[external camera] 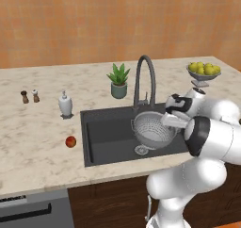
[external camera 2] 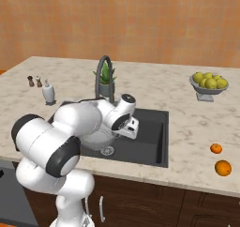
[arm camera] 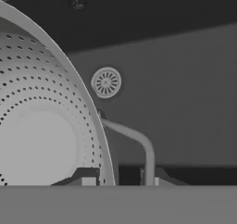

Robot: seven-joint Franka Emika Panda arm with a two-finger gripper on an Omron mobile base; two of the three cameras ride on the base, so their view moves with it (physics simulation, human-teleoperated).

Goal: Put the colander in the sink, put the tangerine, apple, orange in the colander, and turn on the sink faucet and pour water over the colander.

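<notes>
colander (external camera: 151,129): sitting tilted mid-frame in the left base view, inside the sink (external camera: 106,136), mouth facing upward, apparently hanging above the basin floor rather than resting flat. Perforated silver-grey bowl, hole rows curving round a plain centre in the hand view, thin loop handle sticking out at the rim.
gripper (arm camera: 119,177): clenching on the colander's rim by that handle, at the bottom centre of the hand view; wall passing between the two fingertips. Holding by the edge is likely why the bowl is hanging at an angle.
why here: looks like the lowering step, the bowl is being carried over the drain (arm camera: 106,82) so faucet water can run through it.
sink: dark charcoal basin, centre of both base views; round silver drain sitting just past the colander rim in the hand view, upper middle.
sink faucet (external camera: 143,81): dark gooseneck arching just above the colander, spout roughly over it; no water visible, hard to be sure at this resolution.
apple (external camera: 70,142): waiting on the counter left of the sink, well apart from the colander.
orange (external camera 2: 223,168), tangerine (external camera 2: 215,148): lying near each other at the lower right of the right base view, on the counter right of the sink.
next, my read: set it flat, release, then fetch fruit.
</notes>
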